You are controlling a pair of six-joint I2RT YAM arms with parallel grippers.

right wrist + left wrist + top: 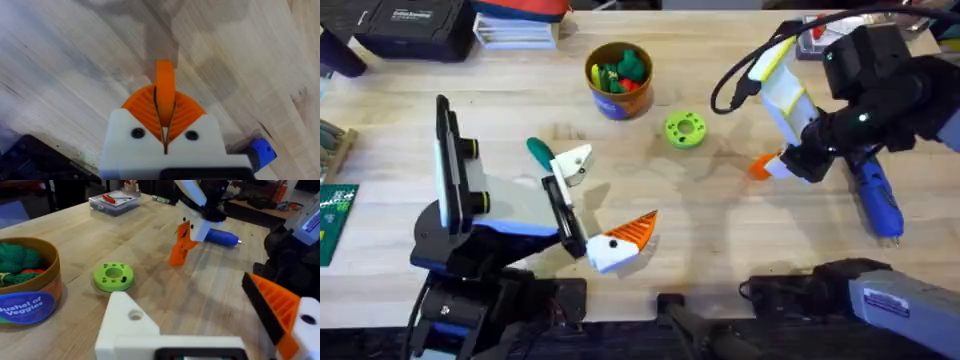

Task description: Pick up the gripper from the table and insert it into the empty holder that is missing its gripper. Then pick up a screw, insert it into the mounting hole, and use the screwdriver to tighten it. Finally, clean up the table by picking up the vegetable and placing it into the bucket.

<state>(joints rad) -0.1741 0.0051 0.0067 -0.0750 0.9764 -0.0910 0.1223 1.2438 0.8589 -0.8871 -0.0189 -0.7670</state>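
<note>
The white wedge-shaped gripper (576, 162) (131, 322) sits at the far end of the black holder (563, 215) on my left arm, a round hole showing in its side. My left gripper (616, 190) (185, 295) is open, its orange-padded finger (277, 312) far from the wedge. A dark-green vegetable (538, 150) lies on the table (720, 240) just behind the wedge. My right gripper (765, 166) (179, 250) (165, 100) is shut, tip down on the wood, and I see an orange gripper piece between its pads. The blue screwdriver (876, 200) (222, 237) lies to its right. The bucket (618, 82) (30, 292) stands at the back.
A flat green disc with holes (685, 130) (114, 276) lies right of the bucket. A dark arm with blue casing (865, 290) rests along the front right edge. A clear box (112, 201) and a black case (410, 25) sit at the back, a circuit board (335, 215) at the left edge.
</note>
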